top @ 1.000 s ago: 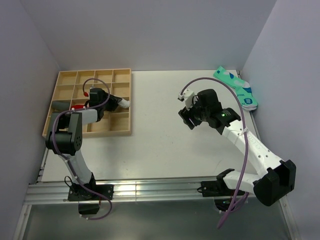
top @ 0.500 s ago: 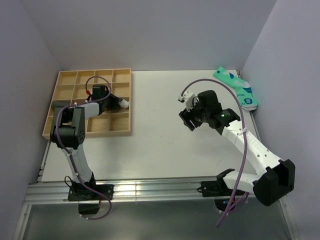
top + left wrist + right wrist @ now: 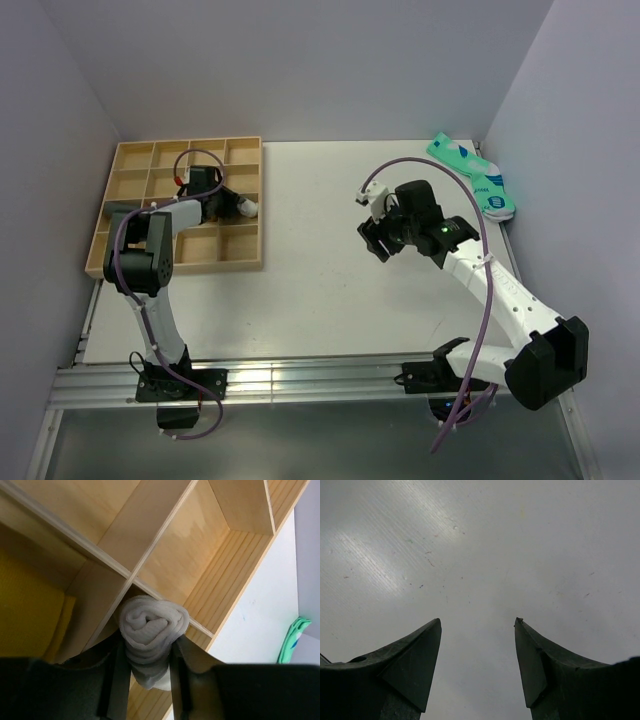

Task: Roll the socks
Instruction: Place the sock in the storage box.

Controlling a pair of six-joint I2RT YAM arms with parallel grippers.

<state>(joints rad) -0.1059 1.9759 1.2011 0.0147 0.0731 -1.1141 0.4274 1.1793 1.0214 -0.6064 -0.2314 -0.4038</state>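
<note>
Over divided wooden tray [image 3: 200, 555], left gripper [image 3: 147, 655] clamped on rolled white fabric sock [image 3: 152, 625], right gripper [image 3: 477, 630] spread wide above white table [image 3: 470, 540]

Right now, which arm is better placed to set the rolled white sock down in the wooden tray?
Left. The left fingers clamp the rolled white sock over the wooden tray. The right fingers stand open over the bare table, far from the tray and holding nothing.
</note>
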